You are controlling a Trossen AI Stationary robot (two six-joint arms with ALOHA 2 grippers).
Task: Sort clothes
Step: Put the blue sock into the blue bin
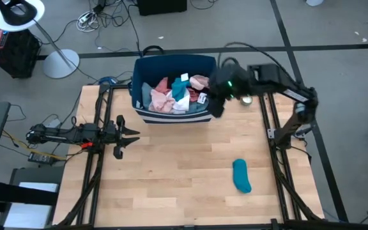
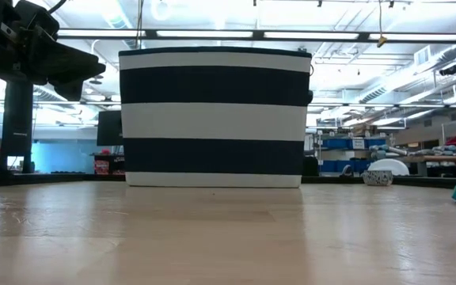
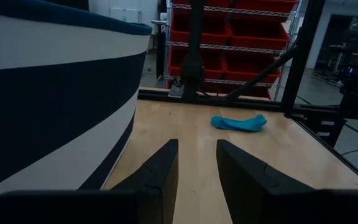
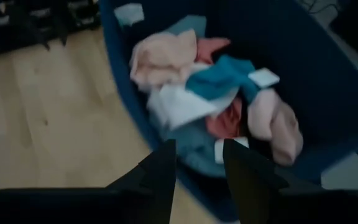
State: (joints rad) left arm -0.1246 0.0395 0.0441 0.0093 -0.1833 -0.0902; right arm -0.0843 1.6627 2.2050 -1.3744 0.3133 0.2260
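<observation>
The right gripper (image 4: 194, 163) hangs above the near right corner of a navy bin (image 1: 147, 69) with white stripes, its two dark fingers (image 4: 160, 168) set a narrow gap apart and holding nothing. Just beyond those fingers, inside the bin, lies a heap of clothes (image 4: 213, 102): pale pink pieces, a teal piece, a coral-pink piece, something white and something light blue underneath. In the high view the same heap (image 1: 174, 94) fills the bin at the back middle of the wooden table (image 1: 171, 185), with the right arm reaching in from the table's right side. A small round tin (image 1: 246, 99) sits on the table just beside that arm. The left gripper (image 1: 131, 137) is held level well above the table's left side, close to the bin's near left corner, its fingers (image 3: 157, 177) slightly parted and empty. A single teal sock (image 1: 241, 176) lies flat on the table toward the front right, well apart from the bin and both grippers; the left wrist view shows it (image 3: 238, 122) lying across the wood ahead of the left gripper.
</observation>
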